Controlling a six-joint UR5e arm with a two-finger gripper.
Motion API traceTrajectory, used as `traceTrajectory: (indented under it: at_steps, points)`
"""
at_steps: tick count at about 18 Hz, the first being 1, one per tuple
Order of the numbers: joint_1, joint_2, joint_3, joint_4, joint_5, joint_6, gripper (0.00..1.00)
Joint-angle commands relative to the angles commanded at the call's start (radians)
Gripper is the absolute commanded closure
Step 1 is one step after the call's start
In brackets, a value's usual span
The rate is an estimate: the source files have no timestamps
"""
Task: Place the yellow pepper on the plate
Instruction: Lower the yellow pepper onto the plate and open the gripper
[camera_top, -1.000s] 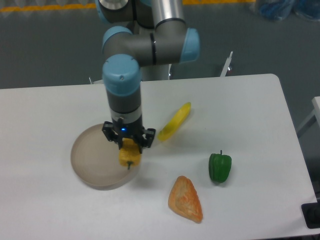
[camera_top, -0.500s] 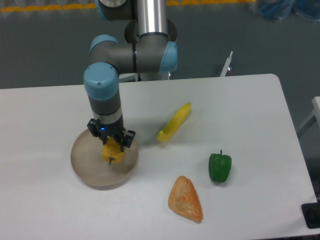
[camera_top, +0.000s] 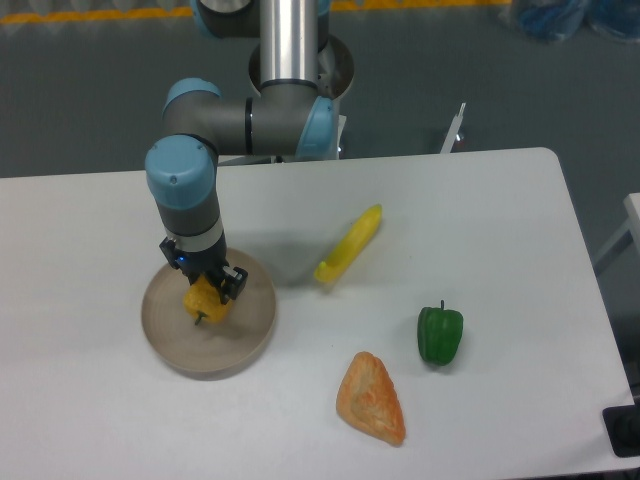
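Note:
The yellow pepper (camera_top: 205, 303) is a small yellow-orange lump with a dark stem pointing down. It hangs over the middle of the plate (camera_top: 245, 340), a round beige-grey dish at the left of the table. My gripper (camera_top: 204, 291) points straight down and is shut on the pepper from above, its black fingers at the pepper's sides. Whether the pepper touches the plate cannot be told.
A long slim yellow piece (camera_top: 349, 244) lies right of the plate. A green pepper (camera_top: 440, 334) stands further right, and an orange wedge (camera_top: 372, 398) lies near the front edge. The arm's base (camera_top: 290, 70) rises at the table's back.
The gripper has carried the yellow pepper leftward from the plate's right rim to over its centre. The other food pieces have not moved.

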Motion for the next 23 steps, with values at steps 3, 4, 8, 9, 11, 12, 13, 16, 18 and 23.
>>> traceTrajectory:
  at_steps: [3,4,8,9,11,12,13,16,18,23]
  points:
    - [-0.002,-0.006,0.002,0.025,-0.003,-0.055,0.69]
    - [-0.002,-0.006,-0.001,0.026,-0.009,-0.052,0.69]
    - [-0.002,-0.011,-0.002,0.026,-0.011,-0.046,0.68]
    - [-0.002,-0.012,-0.003,0.026,-0.009,-0.046,0.68]
    - [-0.002,-0.017,-0.003,0.026,-0.009,-0.045,0.68]
    - [-0.003,-0.023,-0.003,0.026,-0.009,-0.045,0.68]
    - [-0.005,-0.026,-0.003,0.026,-0.009,-0.046,0.68]
    - [-0.005,-0.028,0.003,0.028,-0.009,-0.045,0.65]
    - [-0.005,-0.023,0.000,0.028,-0.009,-0.043,0.61]
    - [-0.005,-0.012,0.002,0.025,-0.008,-0.043,0.10]
